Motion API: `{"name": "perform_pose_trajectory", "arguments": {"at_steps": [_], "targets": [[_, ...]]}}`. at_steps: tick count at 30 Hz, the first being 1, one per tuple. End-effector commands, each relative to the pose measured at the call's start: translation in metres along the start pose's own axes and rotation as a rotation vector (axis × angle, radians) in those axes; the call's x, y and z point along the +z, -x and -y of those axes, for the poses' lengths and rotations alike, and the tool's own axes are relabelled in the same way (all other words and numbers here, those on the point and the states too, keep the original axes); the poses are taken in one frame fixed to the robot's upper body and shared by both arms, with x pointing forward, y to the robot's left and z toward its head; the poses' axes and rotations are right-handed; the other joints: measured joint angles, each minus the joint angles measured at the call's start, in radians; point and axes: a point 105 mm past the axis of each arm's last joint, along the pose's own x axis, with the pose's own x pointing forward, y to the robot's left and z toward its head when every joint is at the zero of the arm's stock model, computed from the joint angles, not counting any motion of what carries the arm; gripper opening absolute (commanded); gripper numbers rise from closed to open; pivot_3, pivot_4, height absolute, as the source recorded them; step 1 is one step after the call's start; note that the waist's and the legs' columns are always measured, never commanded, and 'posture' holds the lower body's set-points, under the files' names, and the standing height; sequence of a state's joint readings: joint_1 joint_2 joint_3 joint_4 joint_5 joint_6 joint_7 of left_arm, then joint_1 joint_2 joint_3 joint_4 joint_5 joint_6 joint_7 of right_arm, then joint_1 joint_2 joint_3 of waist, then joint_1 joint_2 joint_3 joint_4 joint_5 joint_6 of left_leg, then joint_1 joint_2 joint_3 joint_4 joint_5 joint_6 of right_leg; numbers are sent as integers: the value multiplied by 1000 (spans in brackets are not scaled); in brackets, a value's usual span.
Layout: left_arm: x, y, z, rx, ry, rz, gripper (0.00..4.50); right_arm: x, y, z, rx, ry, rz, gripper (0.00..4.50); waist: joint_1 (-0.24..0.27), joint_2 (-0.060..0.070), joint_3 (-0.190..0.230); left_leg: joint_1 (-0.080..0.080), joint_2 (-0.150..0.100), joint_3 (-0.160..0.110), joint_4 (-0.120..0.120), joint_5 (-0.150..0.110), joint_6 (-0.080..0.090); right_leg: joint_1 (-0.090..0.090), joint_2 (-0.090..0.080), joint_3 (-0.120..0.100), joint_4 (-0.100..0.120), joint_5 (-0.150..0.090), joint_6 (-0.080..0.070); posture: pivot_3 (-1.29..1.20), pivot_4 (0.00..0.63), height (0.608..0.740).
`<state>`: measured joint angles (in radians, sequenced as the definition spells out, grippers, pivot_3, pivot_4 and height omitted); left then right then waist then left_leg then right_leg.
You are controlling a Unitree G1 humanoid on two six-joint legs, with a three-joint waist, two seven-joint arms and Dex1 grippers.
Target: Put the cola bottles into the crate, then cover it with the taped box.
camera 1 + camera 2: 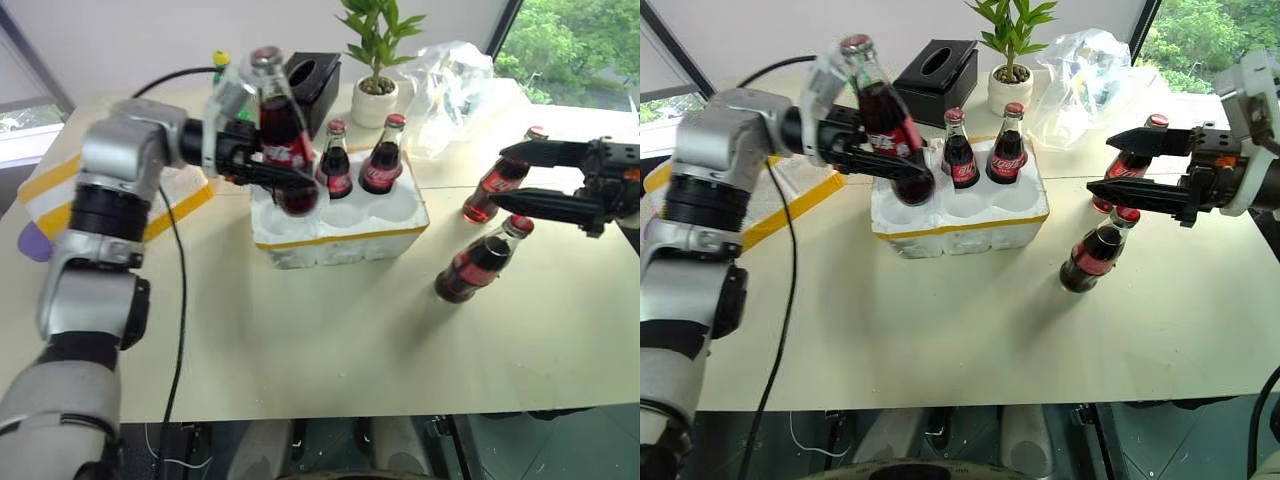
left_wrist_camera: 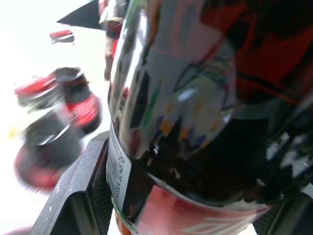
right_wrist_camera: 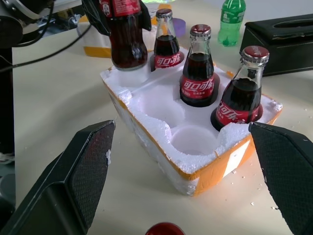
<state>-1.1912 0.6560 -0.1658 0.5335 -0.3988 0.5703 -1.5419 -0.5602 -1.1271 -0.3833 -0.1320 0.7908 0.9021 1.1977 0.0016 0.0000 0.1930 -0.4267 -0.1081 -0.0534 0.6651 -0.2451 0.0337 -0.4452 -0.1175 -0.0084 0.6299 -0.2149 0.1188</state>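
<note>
The loading step is under way. The left gripper (image 1: 872, 152), its black fingers clamped round the red label of a small glass bottle of dark cola (image 1: 880, 115), holds that bottle tilted, base just over a well at the 9 o'clock end of the low white styrofoam crate with one yellow tape band (image 1: 960, 232). In the right wrist view three more capped bottles stand in wells along the far row, and two near wells lie empty. The right gripper (image 1: 1118, 162) hangs at about 3 o'clock of the crate with jaws spread wide and gripping nothing, astride an upright bottle (image 1: 1128, 164); another bottle (image 1: 1095, 253) stands leaning just nearer. The large white styrofoam box with wide yellow tape (image 1: 50, 195) waits at 9 o'clock, behind the left arm. Next, I judge, the held bottle needs righting and lowering straight into its well before the fingers let go.
</note>
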Motion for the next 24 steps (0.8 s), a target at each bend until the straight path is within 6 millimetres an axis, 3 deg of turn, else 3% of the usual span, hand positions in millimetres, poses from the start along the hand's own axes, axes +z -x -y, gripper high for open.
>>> {"name": "perform_pose_trajectory", "arguments": {"at_steps": [1, 8, 21, 22, 24], "targets": [[14, 1, 2, -1, -66, 45, 2815, 12, 5, -1, -13, 51, 26, 4500, 12, 0, 0, 0, 0, 0, 0, 0, 0, 0, 0, 0, 0, 0, 0, 0, 150, 732], [-7, -11, 1, 7, -48, 18, 2815, 13, 1, 1, -8, 49, 40, 4500, 10, -1, 1, -1, -2, -1, 2, -1, 1, 1, -1, 0, 0, 0, 0, 0, 150, 732], [-68, -23, -10, 77, -9, -90, 2815, 2, 0, 4, -37, 14, 44, 4500, 11, -1, 1, -1, -1, 0, 1, 0, 1, 1, -1, 0, 0, 0, 0, 0, 150, 732], [-70, -24, -10, 80, -9, -92, 3839, 0, 0, 4, -38, 13, 40, 4500, 11, -1, 1, -1, -1, 0, 1, 0, 1, 1, -1, 0, 0, 0, 0, 0, 150, 732], [-69, -22, -10, 83, 0, -84, 4482, -2, 0, 5, -44, 9, 37, 4500, 11, -1, 1, 0, -1, 0, 1, 0, 1, 1, -1, 0, 0, 0, 0, 0, 150, 732]]}}
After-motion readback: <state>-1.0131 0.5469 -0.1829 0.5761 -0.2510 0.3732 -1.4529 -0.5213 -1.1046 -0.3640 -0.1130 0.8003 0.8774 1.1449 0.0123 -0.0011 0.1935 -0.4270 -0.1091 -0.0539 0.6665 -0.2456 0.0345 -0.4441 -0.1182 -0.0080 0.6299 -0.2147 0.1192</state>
